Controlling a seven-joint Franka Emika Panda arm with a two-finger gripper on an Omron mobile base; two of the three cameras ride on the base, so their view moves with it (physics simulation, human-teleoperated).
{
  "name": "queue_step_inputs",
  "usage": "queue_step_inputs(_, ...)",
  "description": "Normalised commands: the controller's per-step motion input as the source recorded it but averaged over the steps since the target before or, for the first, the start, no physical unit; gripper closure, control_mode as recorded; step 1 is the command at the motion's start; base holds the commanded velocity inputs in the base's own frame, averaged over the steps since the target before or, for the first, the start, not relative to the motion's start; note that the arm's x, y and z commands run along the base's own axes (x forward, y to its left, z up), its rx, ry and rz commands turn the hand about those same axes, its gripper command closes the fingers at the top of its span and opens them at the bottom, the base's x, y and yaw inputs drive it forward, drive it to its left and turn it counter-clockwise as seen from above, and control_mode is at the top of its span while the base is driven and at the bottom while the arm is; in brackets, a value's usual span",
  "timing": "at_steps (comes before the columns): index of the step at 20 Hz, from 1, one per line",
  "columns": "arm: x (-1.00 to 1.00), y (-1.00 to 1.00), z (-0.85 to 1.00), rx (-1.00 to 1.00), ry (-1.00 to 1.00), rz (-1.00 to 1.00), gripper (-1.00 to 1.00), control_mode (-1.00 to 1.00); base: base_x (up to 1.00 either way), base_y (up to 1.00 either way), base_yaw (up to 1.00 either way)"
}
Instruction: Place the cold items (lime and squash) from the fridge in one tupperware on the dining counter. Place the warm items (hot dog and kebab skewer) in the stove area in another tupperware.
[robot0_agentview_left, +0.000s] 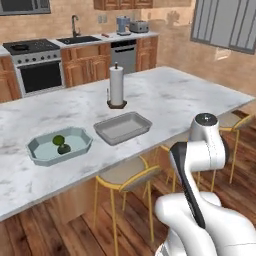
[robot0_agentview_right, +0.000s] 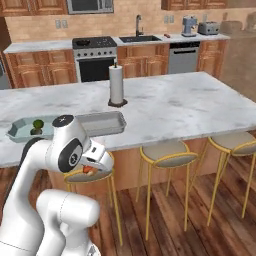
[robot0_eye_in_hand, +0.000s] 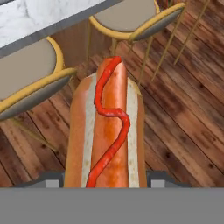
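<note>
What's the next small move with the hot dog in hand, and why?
Probably drive the base to the counter, arm held as it is, by the empty grey tupperware. The hot dog is held up high, in front of the counter and stools; the teal tupperware already holds the cold items.

A paper towel roll (robot0_agentview_left: 116, 86) stands upright on the marble desk (robot0_agentview_left: 180, 95). Along the back wall sit a stove (robot0_agentview_left: 31, 47), a sink (robot0_agentview_left: 79, 39), a dishwasher (robot0_agentview_left: 123, 56), a coffee machine (robot0_agentview_left: 122, 25) and a toaster (robot0_agentview_left: 139, 26). Yellow-framed stools (robot0_agentview_right: 169, 153) stand on the wooden floor (robot0_agentview_right: 200, 220) beside the desk.
</note>
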Motion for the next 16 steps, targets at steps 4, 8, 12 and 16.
queue_step_inputs(4,0.00,0.00,0.00,0.00,0.00,0.00,1.00,1.00,0.14,-0.92,0.46)
queue_step_inputs(8,0.00,0.00,0.00,0.00,0.00,0.00,1.00,1.00,0.03,-0.89,0.38)
queue_step_inputs(12,0.00,0.00,0.00,0.00,0.00,0.00,1.00,1.00,0.04,-0.66,0.18)
queue_step_inputs(16,0.00,0.00,0.00,0.00,0.00,0.00,1.00,1.00,0.23,-0.48,0.23)
